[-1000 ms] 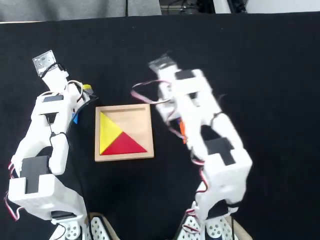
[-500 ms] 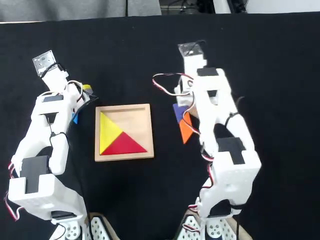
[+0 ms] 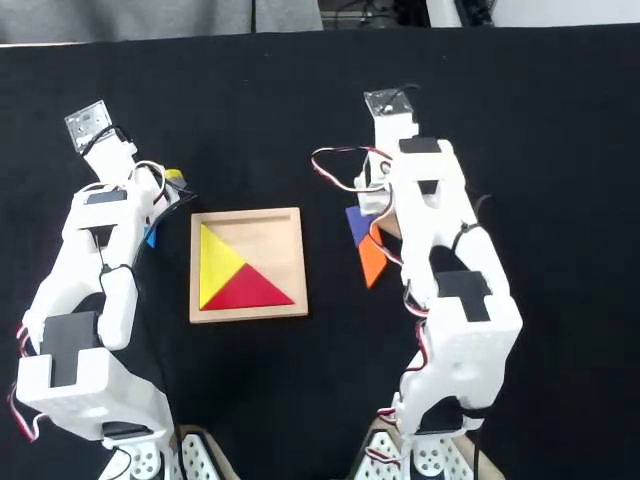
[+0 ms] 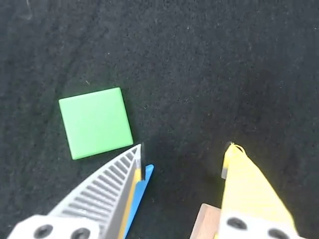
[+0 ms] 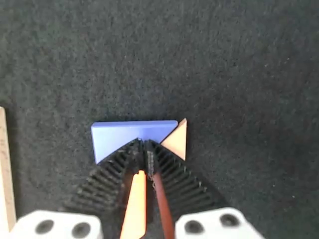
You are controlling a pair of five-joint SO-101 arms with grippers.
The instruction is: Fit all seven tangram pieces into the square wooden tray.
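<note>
A black felt-like cloth is covering the table from edge to edge. Beyond its far edge, a grey sheet is lying toward the left corner, dark cables are bunching near the middle, and a white surface is showing toward the right corner.

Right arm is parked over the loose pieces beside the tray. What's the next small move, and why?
Probably open the right gripper. Its jaws are shut directly above the violet piece, so it can't take anything as it stands. Opening it before lowering looks sensible, as the tray so far holds a yellow triangle and a red triangle.
</note>
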